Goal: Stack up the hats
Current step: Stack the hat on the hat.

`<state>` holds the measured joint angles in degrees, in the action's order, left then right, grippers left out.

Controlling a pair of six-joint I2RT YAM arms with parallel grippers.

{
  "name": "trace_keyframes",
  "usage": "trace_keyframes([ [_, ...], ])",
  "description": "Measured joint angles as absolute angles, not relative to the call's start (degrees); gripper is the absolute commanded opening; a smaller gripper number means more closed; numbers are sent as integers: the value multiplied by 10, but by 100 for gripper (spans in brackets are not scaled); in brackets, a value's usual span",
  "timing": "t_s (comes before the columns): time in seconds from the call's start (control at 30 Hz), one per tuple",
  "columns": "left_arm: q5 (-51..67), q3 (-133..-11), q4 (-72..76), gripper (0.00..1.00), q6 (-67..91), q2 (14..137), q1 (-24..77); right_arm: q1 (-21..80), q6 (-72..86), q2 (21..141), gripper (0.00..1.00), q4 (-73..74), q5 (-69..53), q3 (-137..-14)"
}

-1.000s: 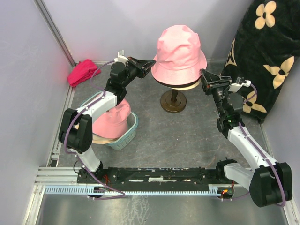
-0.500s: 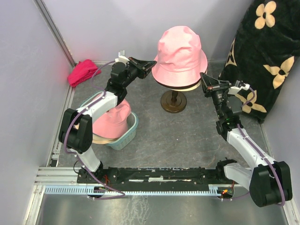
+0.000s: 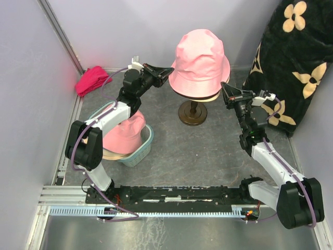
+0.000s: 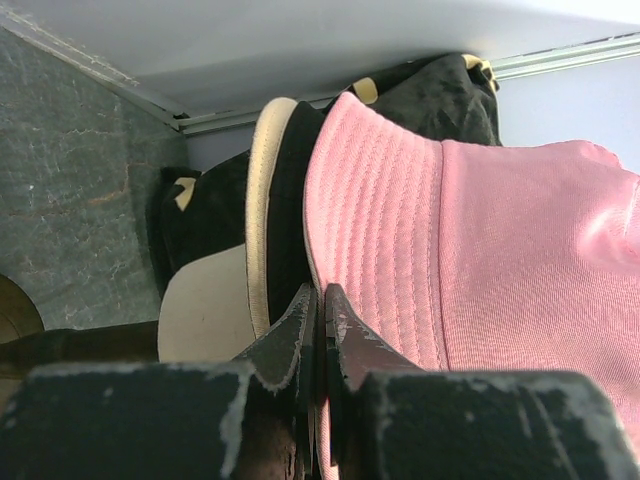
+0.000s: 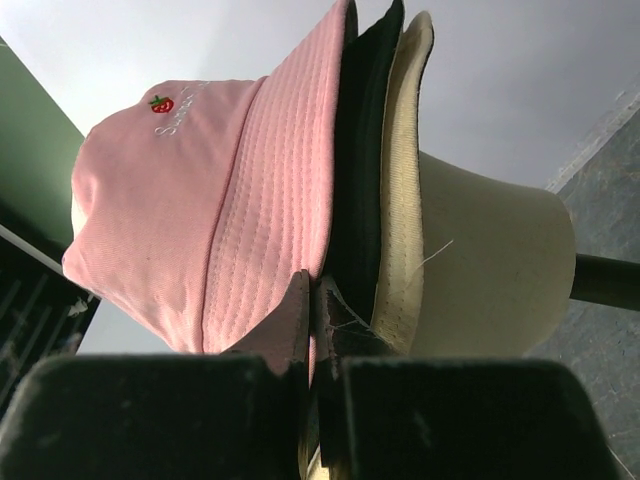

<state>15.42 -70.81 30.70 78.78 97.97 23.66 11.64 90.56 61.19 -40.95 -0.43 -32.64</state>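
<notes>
I have both tools clamped on the brim of the pink hat (image 3: 200, 57), which sits at the upper centre of the overhead view, on top of the black hat (image 5: 362, 150) and the beige hat (image 5: 405, 180) on the mannequin head (image 5: 490, 270). The left gripper (image 3: 167, 71) is pinched on the brim's left edge and the right gripper (image 3: 225, 88) on its right edge, jaws closed tight in both wrist views. My worry is the right side: the jaws meet right where the pink brim lies against the black one, and I cannot tell whether a bit of black fabric is caught too. If it is, any pull would drag the lower hats askew. Pulling unevenly with the two arms could tilt the crown or rock the head on its stand (image 3: 192, 112), which looks narrow. Letting go one side first might leave the brim folded or the hat crooked. A second pink hat (image 3: 125, 134) waits in the basket (image 3: 141, 151) at lower left, so the stack is not finished.
</notes>
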Motion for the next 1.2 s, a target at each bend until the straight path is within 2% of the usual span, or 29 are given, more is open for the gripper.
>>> trace_keyframes([
  [0.53, 138, -733, 247, 3, 778, 980, 238, 116, 908, 622, 1, -411, -4, -325],
  [0.83, 130, -756, 206, 4, 770, 980, 241, 116, 886, 609, 2, -359, 0, -345],
  [0.9, 131, -756, 215, 6, 770, 984, 241, 116, 870, 606, 8, -338, 0, -356],
  [1.07, 140, -756, 245, 15, 769, 997, 241, 113, 828, 602, 33, -284, -3, -387],
  [1.2, 141, -755, 258, 21, 763, 998, 239, 109, 799, 599, 41, -234, -6, -400],
])
